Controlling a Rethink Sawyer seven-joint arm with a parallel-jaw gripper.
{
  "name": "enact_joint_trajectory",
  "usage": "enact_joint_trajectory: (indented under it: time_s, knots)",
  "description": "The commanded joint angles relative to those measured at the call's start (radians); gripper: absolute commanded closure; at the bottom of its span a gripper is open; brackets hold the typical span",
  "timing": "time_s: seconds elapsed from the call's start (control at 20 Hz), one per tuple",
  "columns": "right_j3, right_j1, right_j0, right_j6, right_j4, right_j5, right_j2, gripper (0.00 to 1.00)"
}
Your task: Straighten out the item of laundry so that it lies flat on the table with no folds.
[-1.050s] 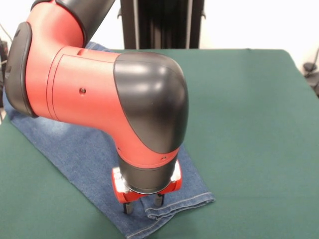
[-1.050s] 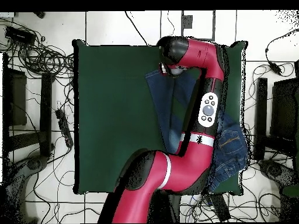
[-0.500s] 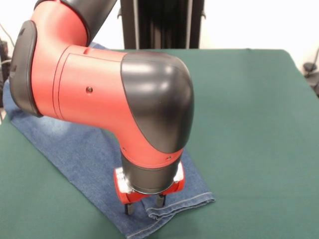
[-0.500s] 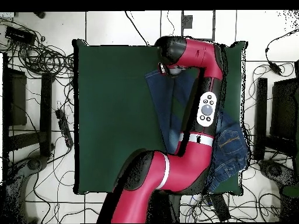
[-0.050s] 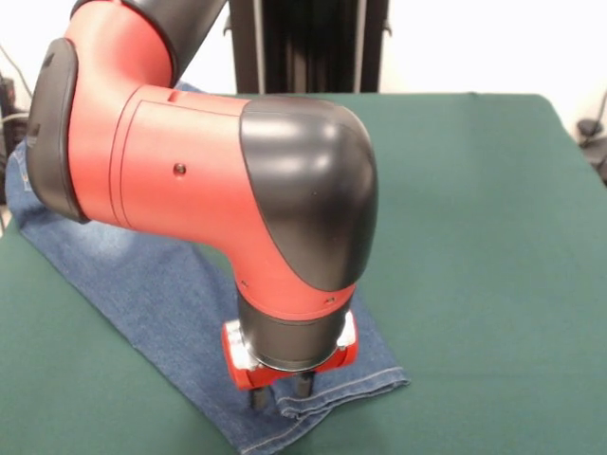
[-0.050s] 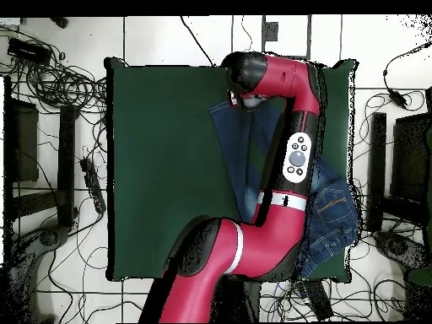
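Your gripper's [image 5: 282,396] 2 dark fingers [image 5: 257,398] now stand narrowly apart, pressed down into the small pair of blue denim jeans [image 5: 161,284] right at the folded-over leg hem; whether cloth is pinched between them, you cannot tell. Over the last second they have closed in a little. Above the hem, the red and black arm [image 6: 291,160] hides much of the leg. The jeans stretch from the hem across the dark green felt table [image 5: 474,237], waistband hanging off its edge. You look ready to pull the fold out.

Small blue denim jeans [image 5: 161,294]: faded pale patches, light hem stitching. Large dark green felt-covered table [image 5: 493,265]. Red and black robot arm [image 5: 218,180] above the jeans.
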Motion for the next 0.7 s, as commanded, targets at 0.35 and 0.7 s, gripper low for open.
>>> enact_joint_trajectory:
  time_s: [0.35, 0.7]
  knots:
    - [0.166, 0.009, 0.065, 0.1, 0.003, -0.075, 0.061, 1.0]
    - [0.165, 0.01, 0.067, 0.099, -0.001, -0.079, 0.056, 1.0]
